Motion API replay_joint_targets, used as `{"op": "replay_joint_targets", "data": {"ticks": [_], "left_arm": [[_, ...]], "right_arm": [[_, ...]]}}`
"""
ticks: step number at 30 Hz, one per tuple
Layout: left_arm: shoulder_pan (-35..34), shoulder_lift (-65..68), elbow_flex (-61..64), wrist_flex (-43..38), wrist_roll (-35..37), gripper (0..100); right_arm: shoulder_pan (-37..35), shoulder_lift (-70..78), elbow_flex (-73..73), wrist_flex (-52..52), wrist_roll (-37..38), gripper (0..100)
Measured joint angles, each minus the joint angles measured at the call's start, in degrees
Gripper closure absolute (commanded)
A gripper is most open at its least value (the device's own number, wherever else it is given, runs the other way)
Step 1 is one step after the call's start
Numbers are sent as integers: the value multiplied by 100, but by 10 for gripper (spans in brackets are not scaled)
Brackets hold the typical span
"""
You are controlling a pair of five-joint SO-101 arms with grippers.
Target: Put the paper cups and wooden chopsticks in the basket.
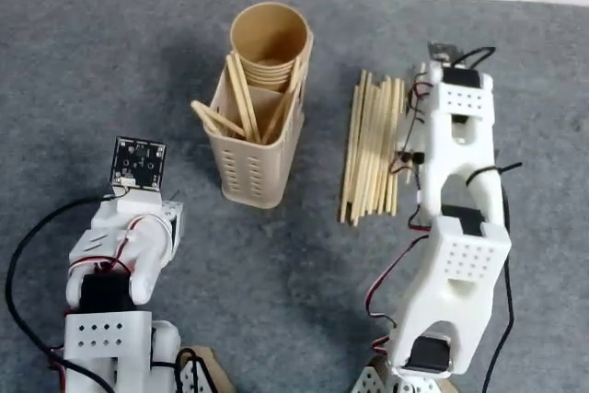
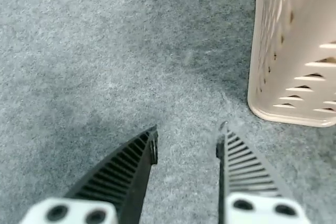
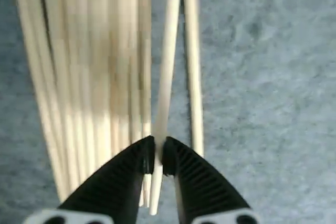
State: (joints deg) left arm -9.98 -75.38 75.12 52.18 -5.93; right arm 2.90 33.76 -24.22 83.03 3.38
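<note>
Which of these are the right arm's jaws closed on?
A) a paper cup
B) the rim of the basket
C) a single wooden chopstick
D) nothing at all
C: in the right wrist view the jaws are pinched shut on one chopstick at the edge of the loose pile.

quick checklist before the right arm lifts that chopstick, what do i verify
1. right gripper shut on one chopstick: ok
2. Other sticks in the pile free of the fingers: cannot tell, one lies close beside the held one
3. basket upright with room among its chopsticks: ok
4. paper cups stacked in the basket: ok
5. left gripper open, beside the basket and not touching it: ok
</note>
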Motion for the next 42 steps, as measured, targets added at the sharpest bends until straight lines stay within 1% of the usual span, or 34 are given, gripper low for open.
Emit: {"op": "replay_joint_targets", "data": {"ticks": [7, 13, 17, 23, 28, 33, 35, 36, 39, 42], "left_arm": [[0, 0, 0, 0, 0, 794], [0, 0, 0, 0, 0, 794], [0, 0, 0, 0, 0, 794], [0, 0, 0, 0, 0, 794], [0, 0, 0, 0, 0, 794], [0, 0, 0, 0, 0, 794], [0, 0, 0, 0, 0, 794], [0, 0, 0, 0, 0, 794], [0, 0, 0, 0, 0, 794], [0, 0, 0, 0, 0, 794]], "right_arm": [[167, 0, 0, 264, 457, 984], [158, 18, 264, 308, 897, 835], [158, 18, 545, 308, 1196, 830], [158, 18, 563, 290, 1240, 830], [0, 158, 554, -422, 1240, 830], [-26, 607, 369, -580, 1240, 830], [-35, 782, 220, -607, 1240, 844], [0, 870, 149, -607, 1240, 870], [79, 1134, -211, -598, 1240, 995], [193, 1327, -448, -598, 1248, 993]]}}
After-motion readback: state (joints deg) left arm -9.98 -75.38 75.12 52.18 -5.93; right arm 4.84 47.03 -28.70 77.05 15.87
